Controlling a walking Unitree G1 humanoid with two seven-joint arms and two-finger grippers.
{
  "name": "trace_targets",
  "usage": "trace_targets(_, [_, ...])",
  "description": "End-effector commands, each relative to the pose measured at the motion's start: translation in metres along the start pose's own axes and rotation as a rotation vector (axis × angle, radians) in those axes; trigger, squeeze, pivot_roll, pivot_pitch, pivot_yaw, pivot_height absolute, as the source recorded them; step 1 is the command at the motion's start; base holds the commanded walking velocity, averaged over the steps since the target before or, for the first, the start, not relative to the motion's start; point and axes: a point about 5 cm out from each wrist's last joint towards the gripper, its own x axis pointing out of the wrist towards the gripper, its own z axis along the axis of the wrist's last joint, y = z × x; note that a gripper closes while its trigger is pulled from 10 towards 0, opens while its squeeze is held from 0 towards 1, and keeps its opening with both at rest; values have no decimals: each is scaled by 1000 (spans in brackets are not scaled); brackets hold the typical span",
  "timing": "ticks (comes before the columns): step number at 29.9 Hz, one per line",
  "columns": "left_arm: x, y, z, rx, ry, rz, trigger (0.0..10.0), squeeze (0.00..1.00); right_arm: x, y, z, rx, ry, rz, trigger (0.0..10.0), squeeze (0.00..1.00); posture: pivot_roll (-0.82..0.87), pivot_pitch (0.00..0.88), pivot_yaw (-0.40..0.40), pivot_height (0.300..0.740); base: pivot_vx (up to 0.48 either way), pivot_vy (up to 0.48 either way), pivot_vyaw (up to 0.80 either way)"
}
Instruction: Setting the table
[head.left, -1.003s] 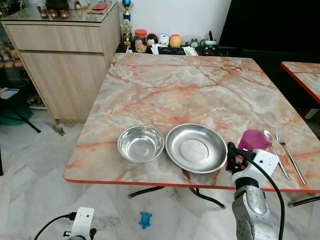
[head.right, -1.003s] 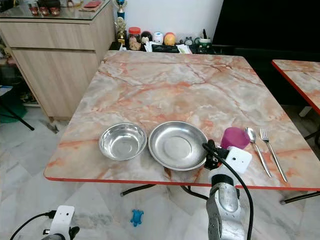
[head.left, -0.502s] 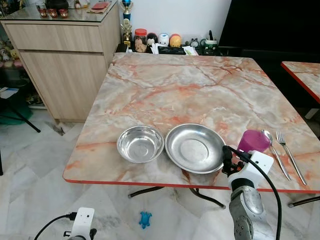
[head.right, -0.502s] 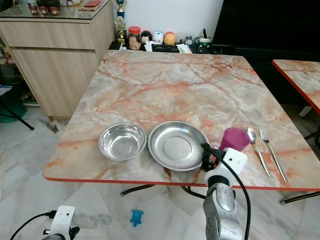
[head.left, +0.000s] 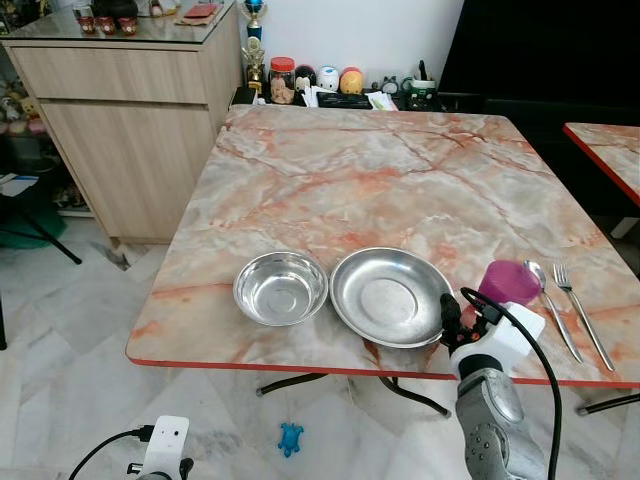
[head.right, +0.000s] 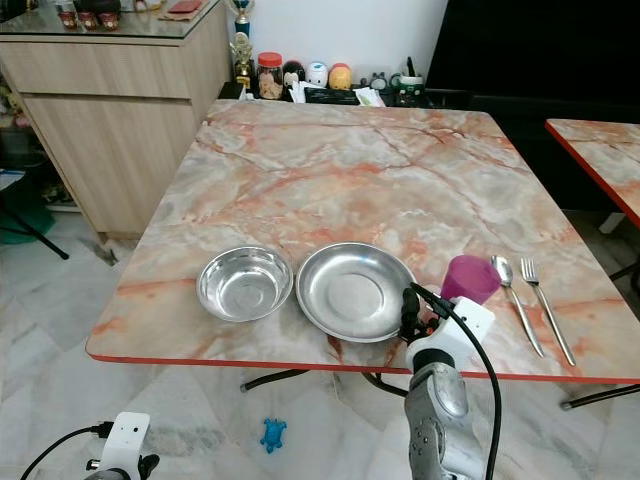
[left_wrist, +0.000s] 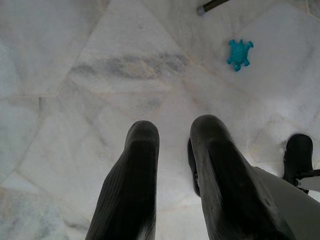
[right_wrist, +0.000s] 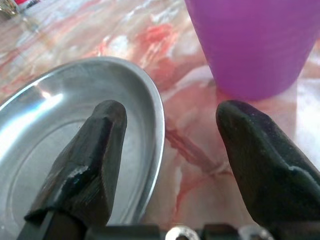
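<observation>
On the marble counter (head.left: 400, 180) a steel bowl (head.left: 281, 287), steel plate (head.left: 391, 296), purple cup (head.left: 508, 282), spoon (head.left: 548, 300) and fork (head.left: 580, 305) are laid; the right end effector (right_wrist: 167, 150) hovers open between plate and cup, so the setting looks near done

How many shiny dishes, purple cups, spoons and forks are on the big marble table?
Shiny dishes: 2, a bowl and a plate
Purple cups: 1
Spoons: 1
Forks: 1
Total: 5
</observation>
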Motion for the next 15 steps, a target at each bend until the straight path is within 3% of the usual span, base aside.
trace_targets(1, [-1,-2,-5,25,16,-4,10000,0,3,6,-1,37,14,11,10000,0,123,0,-62,740,0,0,0])
trace_targets(15, [-1,-3,-5,28,17,-7,10000,0,7,9,-4,75,48,34,10000,0,120,0,-59,740,0,0,0])
